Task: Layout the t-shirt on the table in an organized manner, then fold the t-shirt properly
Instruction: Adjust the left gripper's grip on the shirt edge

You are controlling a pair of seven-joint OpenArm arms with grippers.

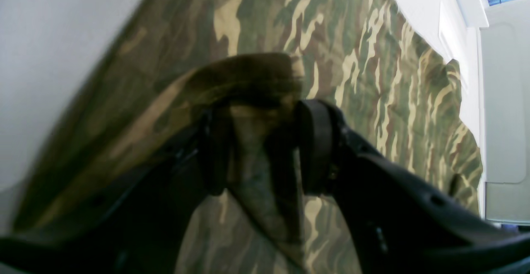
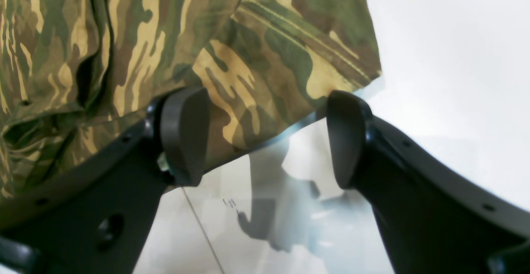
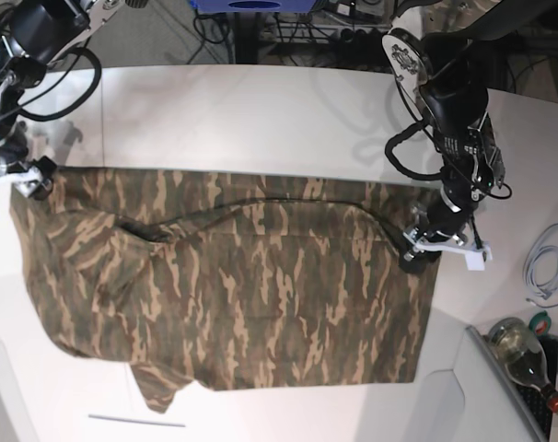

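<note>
The soft camouflage-print cloth t-shirt (image 3: 233, 285) in olive, brown and tan lies spread across the smooth white table (image 3: 261, 120). The left gripper (image 1: 265, 145) has its jaws part open around a raised fold of the shirt's edge. The right gripper (image 2: 267, 137) stands with jaws spread, a shirt corner just beyond them, nothing held.

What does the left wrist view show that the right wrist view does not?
Left wrist only: the left gripper part open, with a raised fold of the t-shirt between its fingers.
Right wrist only: the right gripper open at a hemmed corner, with nothing between its fingers, and the dark seam line on the table.
Both: camouflage cloth lying on white tabletop.
</note>
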